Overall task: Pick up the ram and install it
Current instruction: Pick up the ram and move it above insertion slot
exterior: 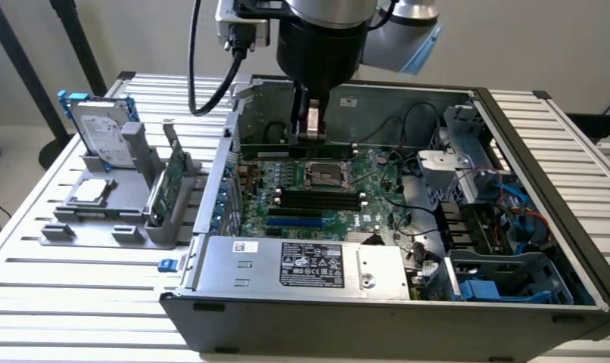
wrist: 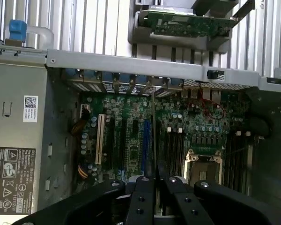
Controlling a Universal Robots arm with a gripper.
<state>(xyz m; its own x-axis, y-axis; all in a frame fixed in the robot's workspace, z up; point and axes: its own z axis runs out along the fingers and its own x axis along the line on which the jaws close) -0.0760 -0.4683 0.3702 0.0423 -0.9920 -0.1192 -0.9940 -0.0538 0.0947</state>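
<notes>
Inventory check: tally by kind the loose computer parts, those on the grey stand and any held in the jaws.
Hard drive: 1
Processor chip: 1
Green card: 1
Ram stick: 1
Total: 4

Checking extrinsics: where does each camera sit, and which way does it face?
Exterior view: high, off the arm, looking down into the open case; arm and tool show.
Wrist view: on the wrist, looking past the tool, shut on the ram, at the motherboard.
Shared: motherboard, power supply, tool.
</notes>
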